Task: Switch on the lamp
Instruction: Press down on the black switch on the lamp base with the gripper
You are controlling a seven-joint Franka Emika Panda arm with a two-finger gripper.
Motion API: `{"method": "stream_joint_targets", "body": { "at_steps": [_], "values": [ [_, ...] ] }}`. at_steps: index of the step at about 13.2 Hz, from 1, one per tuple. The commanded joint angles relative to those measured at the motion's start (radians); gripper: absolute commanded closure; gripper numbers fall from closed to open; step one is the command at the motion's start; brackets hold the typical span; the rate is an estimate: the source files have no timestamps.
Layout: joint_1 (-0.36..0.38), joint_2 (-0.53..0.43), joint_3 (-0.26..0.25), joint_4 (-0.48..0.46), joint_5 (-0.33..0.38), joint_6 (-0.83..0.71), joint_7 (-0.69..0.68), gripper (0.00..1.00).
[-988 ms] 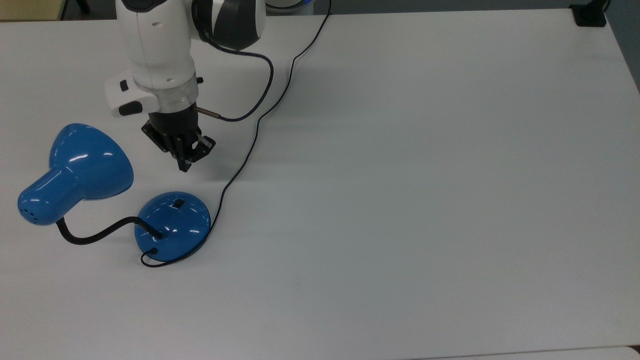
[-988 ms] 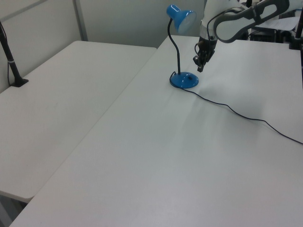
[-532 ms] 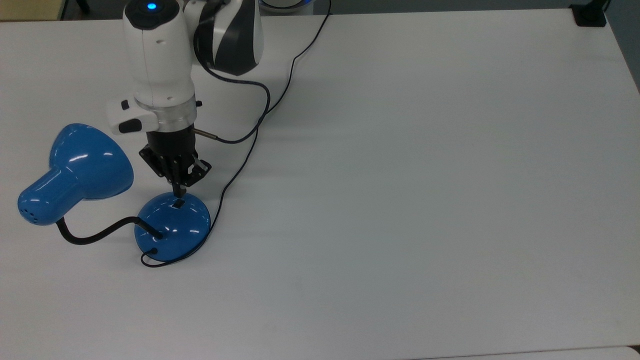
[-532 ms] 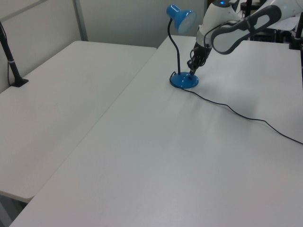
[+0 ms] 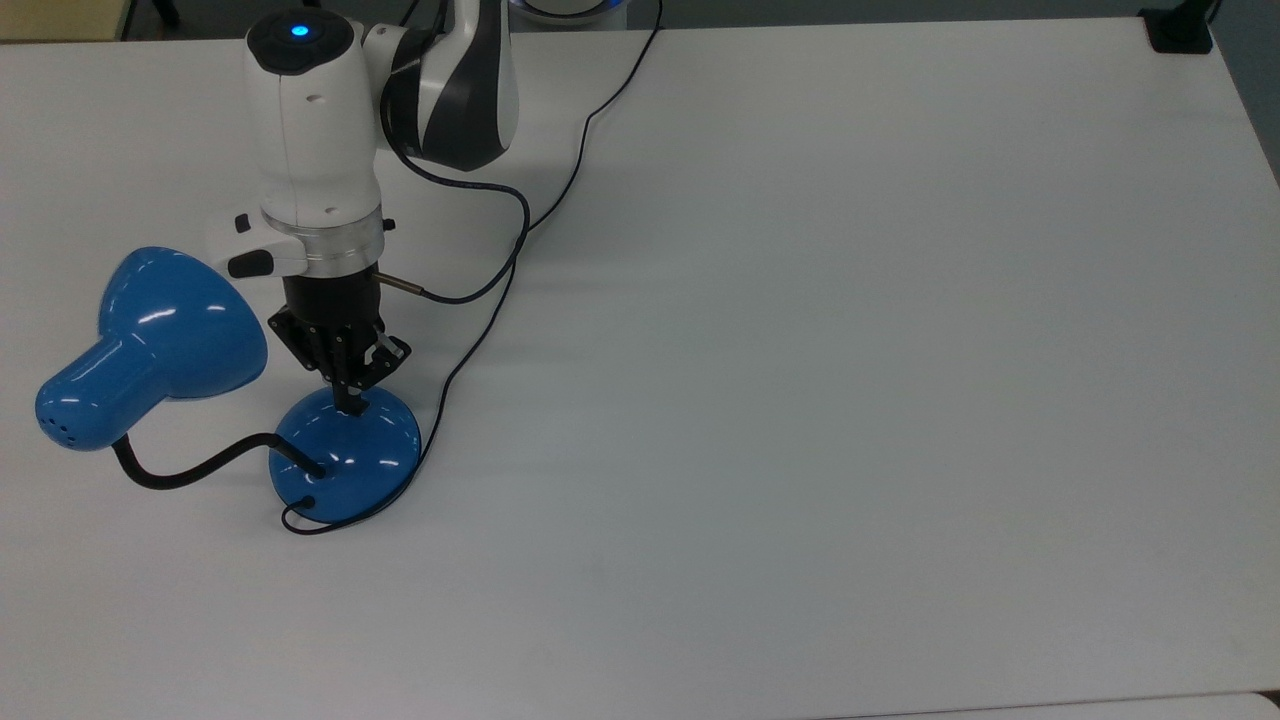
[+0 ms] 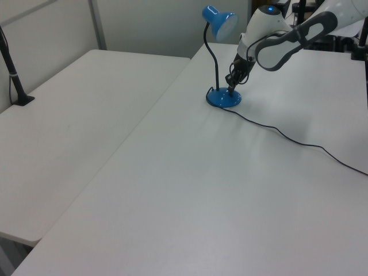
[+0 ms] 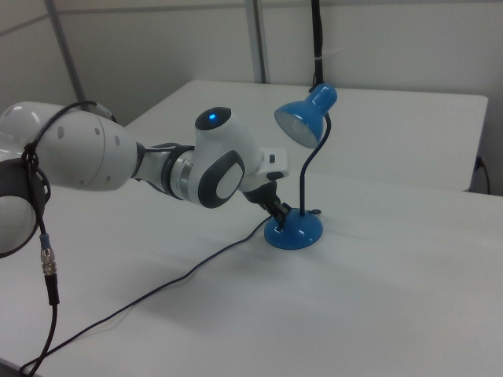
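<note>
I see the glossy blue lamp [image 5: 150,345] at the top view's left on the white table [image 5: 800,350], shade leaning left, unlit. My gripper [image 5: 350,405], fingers pressed together, touches its domed base [image 5: 345,455]. The right view reveals the pale shade opening [image 7: 292,122].

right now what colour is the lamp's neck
Black. The lamp has a bendy black neck between its blue shade and base, clearest in the top view.
</note>
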Motion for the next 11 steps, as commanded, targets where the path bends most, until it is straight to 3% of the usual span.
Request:
{"method": "stream_joint_targets", "body": {
  "at_steps": [1,11],
  "values": [
    [-0.001,0.022,0.002,0.022,-0.004,0.022,0.018,1.0],
    [-0.001,0.053,0.003,0.028,-0.029,0.028,0.018,1.0]
  ]
}}
